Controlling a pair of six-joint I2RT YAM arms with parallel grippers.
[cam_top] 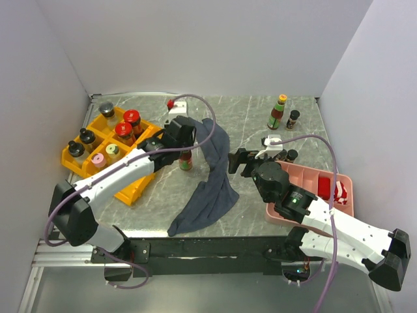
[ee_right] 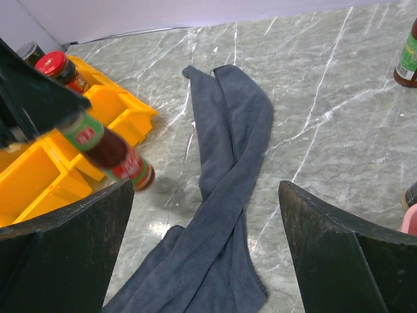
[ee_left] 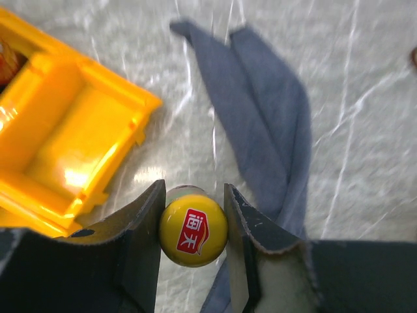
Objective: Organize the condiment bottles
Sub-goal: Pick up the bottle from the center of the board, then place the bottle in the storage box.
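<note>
My left gripper [cam_top: 184,147] is shut on the yellow cap [ee_left: 193,229] of a slim sauce bottle [cam_top: 186,161]. It holds the bottle just off the table, between the yellow organiser tray [cam_top: 135,184] and the grey-blue cloth [cam_top: 210,182]. The right wrist view shows that bottle [ee_right: 107,151] tilted, with its shadow beside it. Several jars and small bottles stand in the tray, among them two red-lidded jars [cam_top: 128,125]. An orange-capped sauce bottle [cam_top: 278,111] and a black-capped bottle [cam_top: 293,119] stand at the back right. My right gripper [cam_top: 236,161] is open and empty just right of the cloth [ee_right: 228,195].
A pink tray [cam_top: 306,175] with red packets [cam_top: 332,189] lies under my right arm. A small black-capped bottle [cam_top: 291,155] stands at its far edge. A white block with a red knob [cam_top: 174,104] sits on my left gripper. White walls enclose the table.
</note>
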